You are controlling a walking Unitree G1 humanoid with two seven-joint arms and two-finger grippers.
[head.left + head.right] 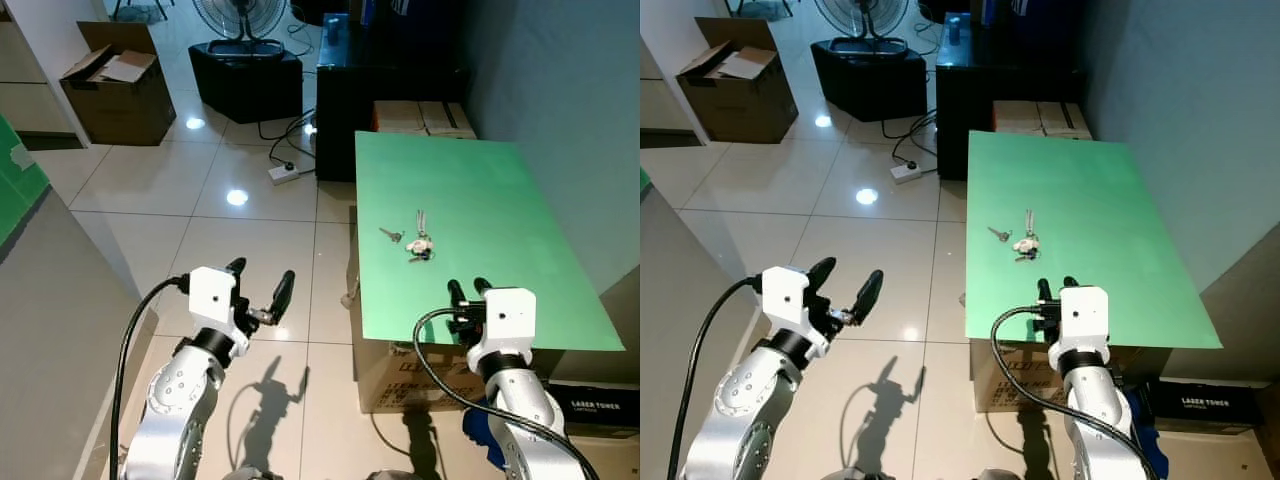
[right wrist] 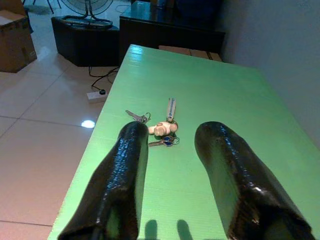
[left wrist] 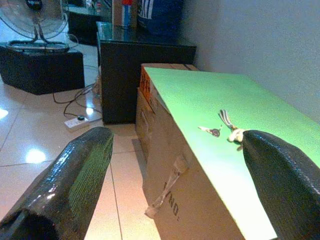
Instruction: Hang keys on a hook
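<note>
On the flat green board [image 1: 500, 200], metal keys [image 1: 418, 243] lie scattered.

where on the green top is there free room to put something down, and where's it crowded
Bare patches on the green board: the far half between the keys and the cartons, and the strip along the wall. Crowded: the middle left part, where the keys lie just ahead of the open right gripper.

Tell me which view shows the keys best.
The right wrist view: the keys lie close on the green board, just beyond the open right gripper, with ring, charm and tag distinct. Both eye views show them small; the left wrist view shows them obliquely beside one finger.
</note>
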